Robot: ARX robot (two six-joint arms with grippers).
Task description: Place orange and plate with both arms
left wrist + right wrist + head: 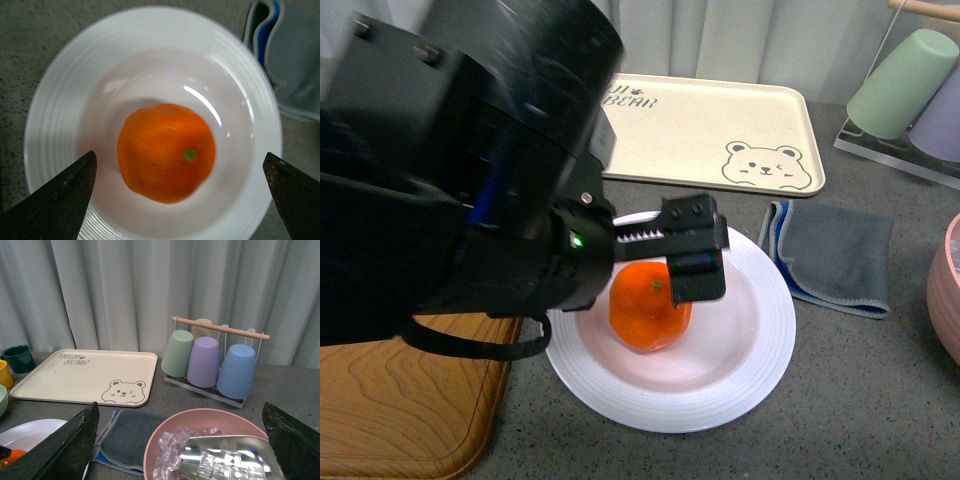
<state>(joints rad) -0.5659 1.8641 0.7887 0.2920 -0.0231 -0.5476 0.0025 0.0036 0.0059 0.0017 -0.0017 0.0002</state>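
Note:
The orange (650, 308) lies in the middle of the white plate (750, 380) on the grey table. My left gripper (685, 262) hovers just above the fruit, open, holding nothing. In the left wrist view the orange (165, 152) shows its green stem spot, and the plate (55, 110) fills the picture. There the left gripper (179, 154) has its dark fingers (60, 200) spread wide on either side of the fruit, clear of it. My right gripper (180, 407) is open and empty above the pink bowl (165, 440), to the right of the plate (30, 432).
A cream bear tray (700, 130) lies behind the plate. A grey cloth (840, 250) is to its right and a wooden board (400, 400) to its left. The pink bowl (945, 290) holds ice and a metal scoop (225, 455). A cup rack (210, 360) stands at the back right.

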